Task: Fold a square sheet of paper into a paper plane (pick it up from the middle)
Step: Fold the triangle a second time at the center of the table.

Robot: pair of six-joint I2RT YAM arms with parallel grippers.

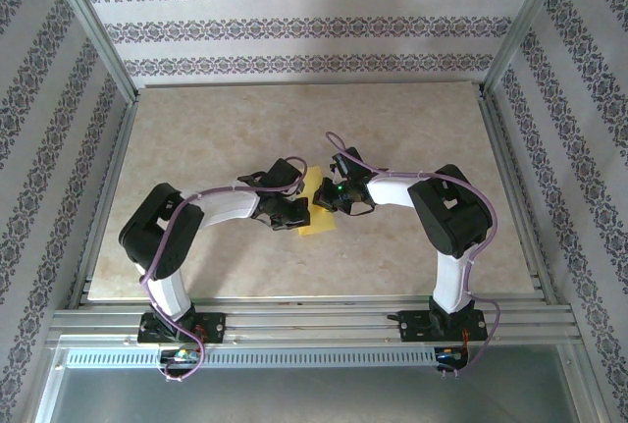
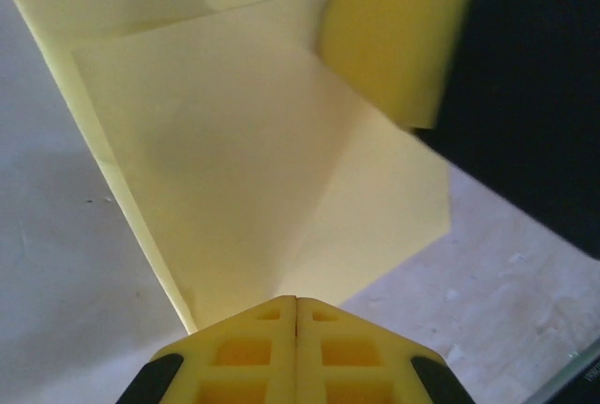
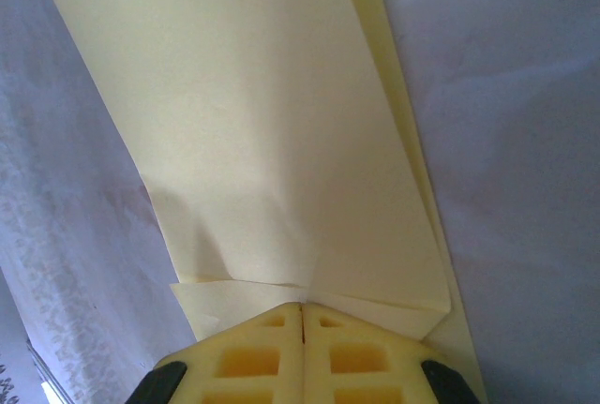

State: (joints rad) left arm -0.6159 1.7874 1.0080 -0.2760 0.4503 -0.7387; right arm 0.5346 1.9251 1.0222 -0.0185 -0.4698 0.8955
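Note:
The square sheet of paper [image 1: 317, 223] is yellow, folded into layers with creases, and lies between my two grippers on the middle of the table. My left gripper [image 1: 302, 209] comes in from the left and my right gripper [image 1: 326, 197] from the right, their tips almost meeting. In the left wrist view the sheet [image 2: 253, 160] fans out from my shut left gripper [image 2: 296, 299], a crease running straight to the tip. A yellow finger [image 2: 403, 38] of the right gripper shows at its far edge. In the right wrist view my right gripper [image 3: 302, 305] is shut on layered flaps of the sheet [image 3: 272, 123].
The beige marbled table [image 1: 196, 138] is ringed by an aluminium frame [image 1: 510, 178] and patterned walls [image 1: 294, 26]. Both arms bend inward over the table's middle, elbows out toward the side rails.

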